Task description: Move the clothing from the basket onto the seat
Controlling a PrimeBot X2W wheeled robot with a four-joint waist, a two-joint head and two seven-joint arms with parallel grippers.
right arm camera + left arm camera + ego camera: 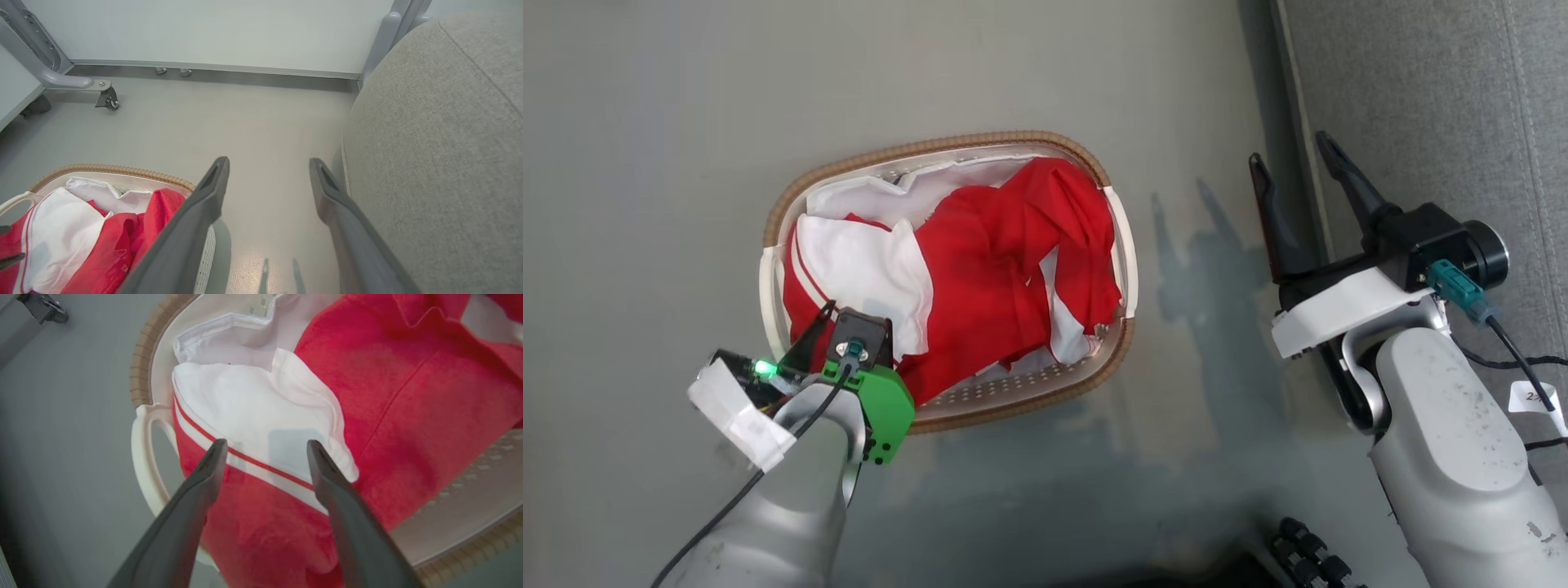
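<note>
Red on white: looking down on clothing [988,269] heaping the basket [1013,384] from end to end, with none lying on the seat [1421,98] yet. Hovering the left claw [266,444] spread wide and gripping nothing, just above the white panel [253,404] and thin red stripe [245,457] at the basket's left end, beside the handle [141,457]. Holding the right claw [1289,151] wide and empty too, over the floor [686,122] between basket and seat edge.

Risking, on closing here, pinching only a thin top fold and letting it slip free. Risking also snagging the plain liner [229,335] bunching at the basket's far edge, or dragging the light basket along the smooth floor by tangled cloth.

Dealing with soft, limp knit, crumpling and overlapping. Meeting hard perforated plastic, oval in outline, under a woven brown rim [947,145]. Facing coarse grey weave rounding over the seat's edge.
</note>
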